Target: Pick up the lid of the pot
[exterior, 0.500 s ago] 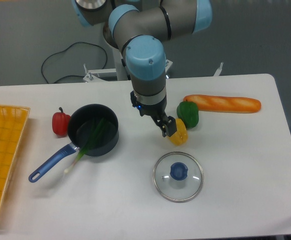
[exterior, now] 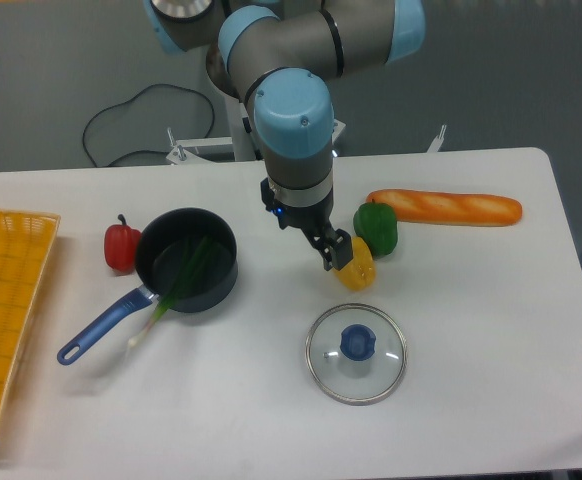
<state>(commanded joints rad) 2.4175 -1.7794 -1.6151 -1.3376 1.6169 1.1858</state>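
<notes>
Claw (exterior: pixel 306 246) hangs open, apart from pot lid (exterior: pixel 356 354).

A hand could pass between pan (exterior: pixel 225 287) and lid (exterior: pixel 333 372); yellow vegetable (exterior: pixel 359 270) stands beyond lid.

Text: none readable | Labels, brands: none readable | Numbers, signs: none readable

Bright, even light with soft shadows, small glints on glass, fairly sharp throughout.
</notes>
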